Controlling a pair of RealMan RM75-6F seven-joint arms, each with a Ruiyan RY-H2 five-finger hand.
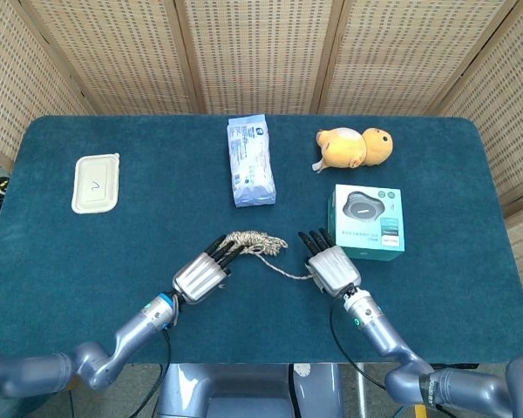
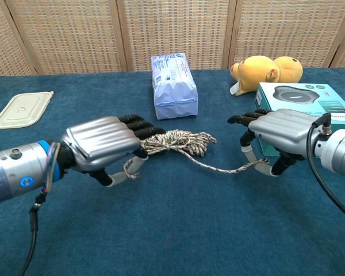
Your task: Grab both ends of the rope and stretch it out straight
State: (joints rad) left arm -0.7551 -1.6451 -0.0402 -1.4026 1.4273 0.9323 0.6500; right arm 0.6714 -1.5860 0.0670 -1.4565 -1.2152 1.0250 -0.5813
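Note:
A speckled beige rope (image 1: pixel 260 243) (image 2: pixel 178 141) lies on the blue table, still bunched in a coil near its left part. A single strand (image 2: pixel 218 166) runs right from the coil. My left hand (image 1: pixel 200 273) (image 2: pixel 100 145) holds the rope's left end; a short piece shows under its fingers (image 2: pixel 129 167). My right hand (image 1: pixel 333 267) (image 2: pixel 279 133) pinches the right end (image 2: pixel 259 165) of the strand just in front of the teal box. The strand between coil and right hand sags slightly.
A teal product box (image 1: pixel 367 219) stands right behind my right hand. A blue-white packet (image 1: pixel 250 162) lies behind the coil, a yellow plush toy (image 1: pixel 356 146) at the back right, a lidded white container (image 1: pixel 97 182) at the far left.

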